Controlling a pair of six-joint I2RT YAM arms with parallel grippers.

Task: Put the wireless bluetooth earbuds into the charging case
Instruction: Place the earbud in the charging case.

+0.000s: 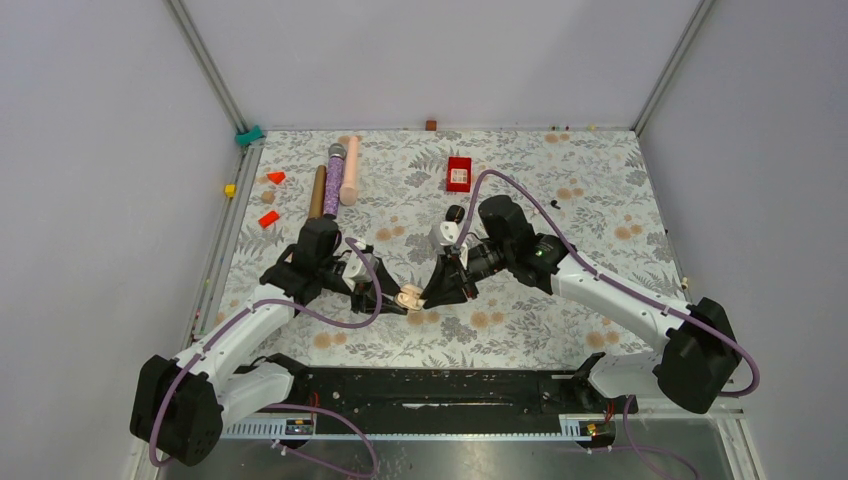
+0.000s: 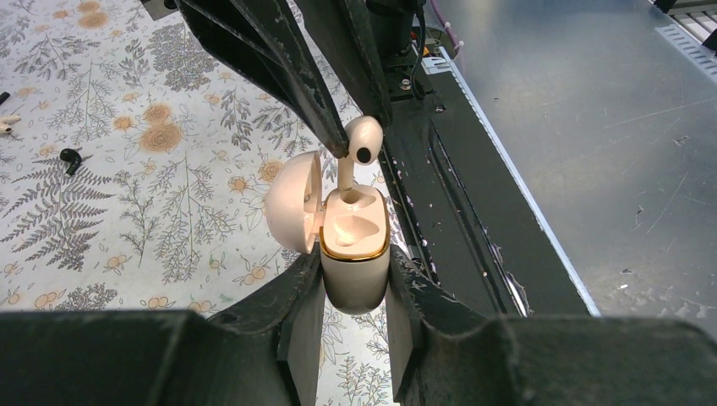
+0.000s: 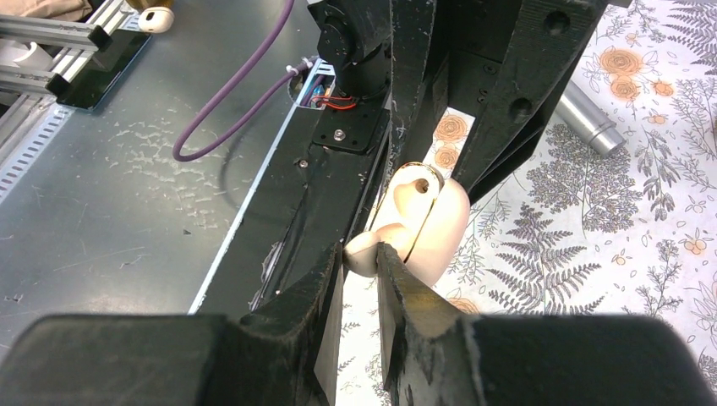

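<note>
My left gripper [image 2: 355,283] is shut on the body of a whitish charging case [image 2: 355,262] with a gold rim, held upright with its lid swung open to the left. My right gripper [image 3: 362,255] is shut on the head of a whitish earbud [image 2: 363,139], whose stem reaches down into one slot of the case. The case's other slot shows empty. In the top view the two grippers meet at the case [image 1: 408,296] near the table's front middle. A black earbud [image 2: 70,158] and another whitish earbud [image 2: 7,125] lie loose on the floral cloth.
A small black object lies behind the right gripper. A red box [image 1: 459,173] lies at the back middle, and a purple microphone [image 1: 334,178], a pink cylinder [image 1: 350,170], a brown cylinder [image 1: 317,192] and red blocks [image 1: 268,219] lie at the back left. The black rail [image 1: 450,385] runs along the front edge.
</note>
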